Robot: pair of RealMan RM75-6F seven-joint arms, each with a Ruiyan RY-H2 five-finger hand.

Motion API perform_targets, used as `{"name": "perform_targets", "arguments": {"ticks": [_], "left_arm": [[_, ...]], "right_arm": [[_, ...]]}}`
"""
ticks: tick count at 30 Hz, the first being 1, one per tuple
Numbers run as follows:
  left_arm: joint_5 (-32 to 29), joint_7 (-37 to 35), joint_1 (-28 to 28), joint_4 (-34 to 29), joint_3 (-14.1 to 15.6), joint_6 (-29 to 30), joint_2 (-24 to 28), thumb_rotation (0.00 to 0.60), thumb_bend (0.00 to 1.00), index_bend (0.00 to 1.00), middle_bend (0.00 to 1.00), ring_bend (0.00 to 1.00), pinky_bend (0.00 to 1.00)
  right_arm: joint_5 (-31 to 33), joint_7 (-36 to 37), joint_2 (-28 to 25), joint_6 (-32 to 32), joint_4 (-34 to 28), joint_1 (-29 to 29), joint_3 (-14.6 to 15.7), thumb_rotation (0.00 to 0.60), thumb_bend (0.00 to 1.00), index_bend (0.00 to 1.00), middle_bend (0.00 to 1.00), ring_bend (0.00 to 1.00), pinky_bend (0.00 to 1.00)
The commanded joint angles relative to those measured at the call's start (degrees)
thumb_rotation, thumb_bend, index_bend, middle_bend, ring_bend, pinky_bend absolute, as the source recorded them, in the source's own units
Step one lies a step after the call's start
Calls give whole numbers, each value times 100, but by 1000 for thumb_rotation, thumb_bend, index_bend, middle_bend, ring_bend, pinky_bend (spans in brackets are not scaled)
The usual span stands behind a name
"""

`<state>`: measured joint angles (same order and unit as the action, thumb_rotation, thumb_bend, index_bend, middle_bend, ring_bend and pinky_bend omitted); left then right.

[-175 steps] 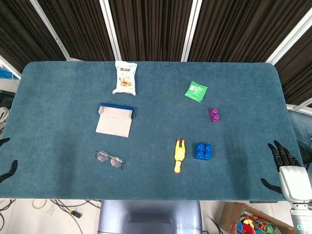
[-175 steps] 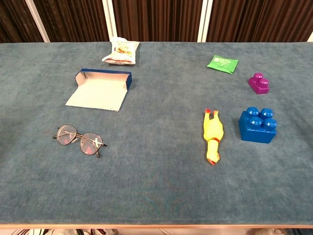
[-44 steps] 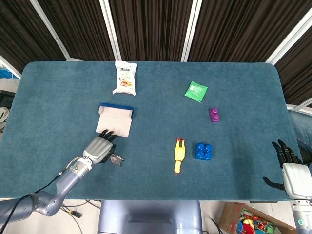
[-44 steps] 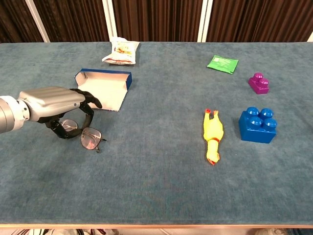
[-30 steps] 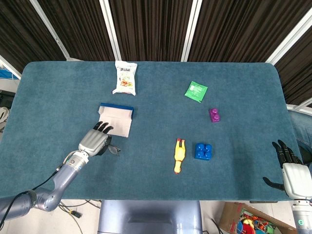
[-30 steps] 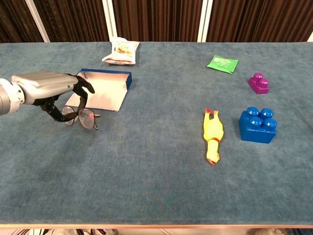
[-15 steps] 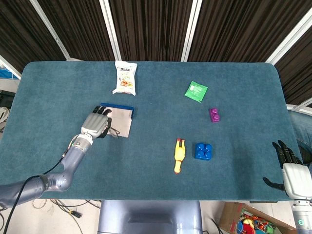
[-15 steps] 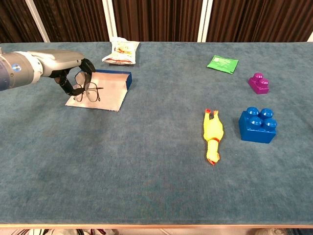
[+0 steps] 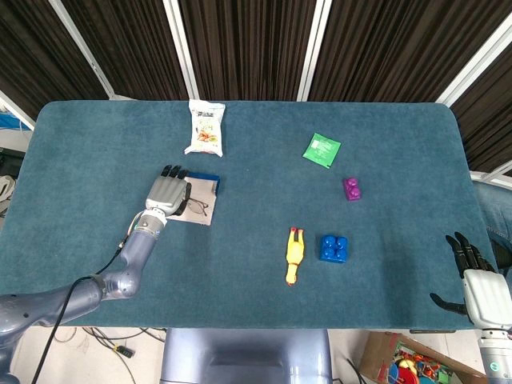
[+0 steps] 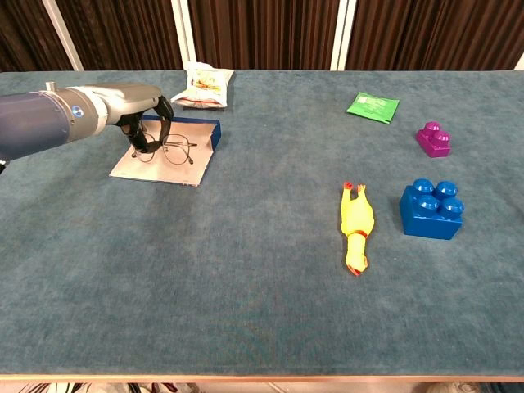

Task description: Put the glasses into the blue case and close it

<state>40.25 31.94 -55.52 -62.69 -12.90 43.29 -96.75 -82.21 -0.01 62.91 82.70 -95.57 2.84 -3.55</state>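
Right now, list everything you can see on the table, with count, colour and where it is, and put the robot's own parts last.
glasses: one, thin dark frame, held over the open case
blue case: one, blue shell with pale lining, open, left of centre
snack bag: one, white with print, far side, behind the case
green packet: one, green, far right
purple block: one, purple, right side
blue block: one, blue, right, nearer than the purple block
rubber chicken: one, yellow, lying left of the blue block
table: one, teal cloth top
left hand: one, grey, holds the glasses
right hand: one, black and white, over the table's near right corner, fingers spread
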Motion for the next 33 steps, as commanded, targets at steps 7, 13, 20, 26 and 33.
{"name": "perform_targets", "arguments": {"ticks": [7, 13, 20, 26, 33], "left_arm": [[-297, 167, -286, 806, -97, -103, -458, 600, 493, 585, 131, 0, 0], [-556, 293, -444, 1303, -184, -284, -663, 600, 493, 586, 131, 0, 0], [-764, 390, -564, 1753, -250, -437, -914, 600, 493, 587, 131, 0, 0], [-749, 401, -632, 1996, -297, -421, -1087, 600, 493, 587, 131, 0, 0], [-807, 552, -724, 2164, -386, -399, -1221, 600, 493, 587, 131, 0, 0]], "right_arm": [[80, 81, -30, -38, -30, -6, -21, 600, 166, 0, 0, 123, 272], [98, 71, -32, -58, -37, 2, -26, 600, 167, 0, 0, 123, 272], [113, 50, -31, -59, -44, 3, -34, 600, 166, 0, 0, 123, 272], [120, 66, -35, -70, -42, 8, -38, 600, 166, 0, 0, 123, 272], [110, 37, -25, -116, -39, 31, -26, 600, 165, 0, 0, 123, 272]]}}
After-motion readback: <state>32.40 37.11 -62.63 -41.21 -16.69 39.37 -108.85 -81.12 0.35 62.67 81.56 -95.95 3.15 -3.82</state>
